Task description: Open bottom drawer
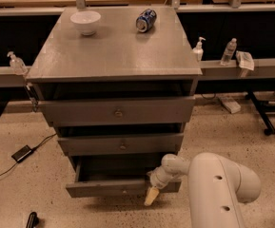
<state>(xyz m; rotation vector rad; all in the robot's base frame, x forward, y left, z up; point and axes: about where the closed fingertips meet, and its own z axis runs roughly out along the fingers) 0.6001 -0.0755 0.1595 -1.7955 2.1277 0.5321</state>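
Rising above and behind the gripper (152,194), one grey cabinet (113,75) is the largest thing in view, with three drawers stacked in its front. The top drawer (118,110) and the middle drawer (120,144) sit well above the gripper and look shut. The bottom drawer (103,189) stands partly out, its front panel right at the gripper and running off to the gripper's left. One white arm (218,189) reaches in from the lower right and ends in the single gripper, which hangs at the right part of that front panel. It is open; whether it truly touches the panel cannot be told. The pull itself looks done, since the dark inside of the drawer shows above its front. The next move probably calls for a straight draw toward the robot, in line with the runners, with no sideways tug that might jam the drawer or slip the hold. Far above the gripper, on the tabletop (113,51), rest one white bowl (85,22) and one blue can (145,20) lying on its side. Three small bottles stand on the rails beside the cabinet: the left pump bottle (17,63) up and to the gripper's left, and the right pump bottle (199,49) and one water bottle (228,51) up and to its right.
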